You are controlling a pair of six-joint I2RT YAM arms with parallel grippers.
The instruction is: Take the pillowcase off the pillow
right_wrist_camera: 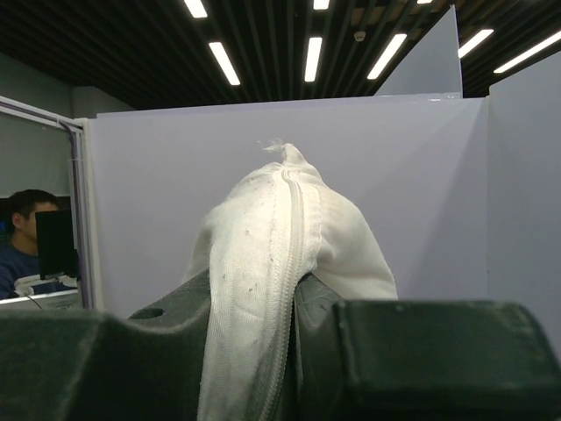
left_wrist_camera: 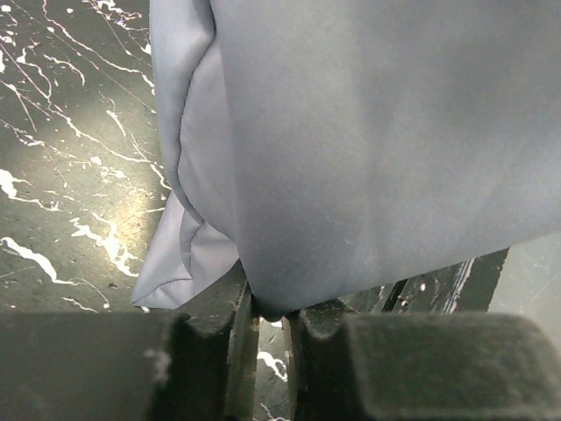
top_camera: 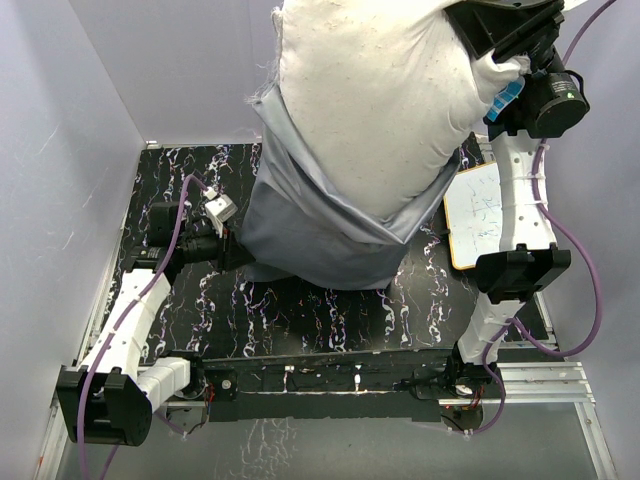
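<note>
The off-white pillow (top_camera: 370, 100) hangs high over the table, its upper part bare. The grey pillowcase (top_camera: 320, 225) covers only its lower end and sags down to the table. My right gripper (top_camera: 490, 55) is raised at the top right and shut on a corner of the pillow (right_wrist_camera: 272, 263), the zipper seam running between its jaws. My left gripper (top_camera: 232, 250) is low at the pillowcase's left bottom edge, shut on a fold of the pillowcase (left_wrist_camera: 351, 158); the cloth is pinched at the fingertips (left_wrist_camera: 307, 320).
A small whiteboard with an orange rim (top_camera: 480, 215) lies on the black marbled table (top_camera: 300, 310) at the right, beside the right arm. White walls enclose the table on the left, back and right.
</note>
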